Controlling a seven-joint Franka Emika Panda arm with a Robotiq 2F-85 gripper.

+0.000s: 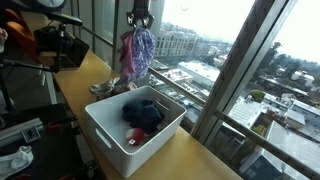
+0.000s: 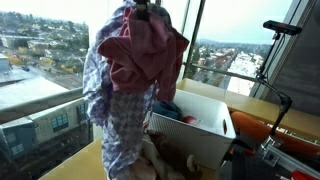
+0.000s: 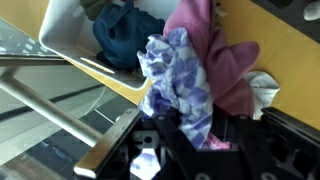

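My gripper [image 1: 140,18] hangs high above the wooden table, shut on a bunch of cloth: a blue-and-white patterned garment [image 1: 143,55] and a pink one [image 2: 145,50] dangle from it. In the wrist view the patterned cloth [image 3: 178,80] and the pink cloth [image 3: 215,50] run from the gripper [image 3: 195,135] down toward the table. Below and beside them stands a white bin [image 1: 105,128] with a dark blue cloth [image 1: 143,110] and something red [image 1: 136,137] inside. The fingertips are buried in the fabric.
The table [image 1: 90,70] runs along a large window with a metal frame [image 1: 235,75] close by the bin. Camera gear on a stand [image 1: 58,45] sits at the table's far end. More white and tan cloth [image 2: 160,165] lies beside the bin [image 2: 200,145].
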